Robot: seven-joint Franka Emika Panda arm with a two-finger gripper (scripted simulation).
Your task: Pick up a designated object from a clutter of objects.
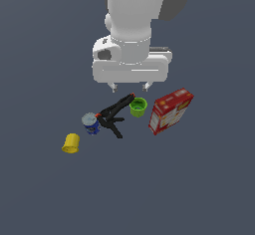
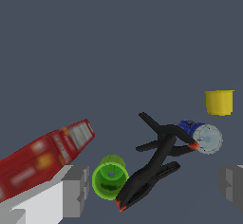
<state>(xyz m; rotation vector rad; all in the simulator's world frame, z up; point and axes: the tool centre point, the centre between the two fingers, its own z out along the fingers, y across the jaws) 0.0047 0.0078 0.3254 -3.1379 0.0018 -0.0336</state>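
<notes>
Exterior view: my end effector (image 1: 129,86) hangs open above the clamp (image 1: 113,114) and green cup (image 1: 138,106); the yellow cup (image 1: 71,143) stands apart, beyond the blue can (image 1: 90,124).

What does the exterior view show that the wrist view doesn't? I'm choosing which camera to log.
Only the exterior view shows the white arm body above the open gripper. Only the wrist view shows the grey fingertips close up. Both show the small yellow cup, green cup, blue can, black red-tipped clamp and red cracker box.
</notes>
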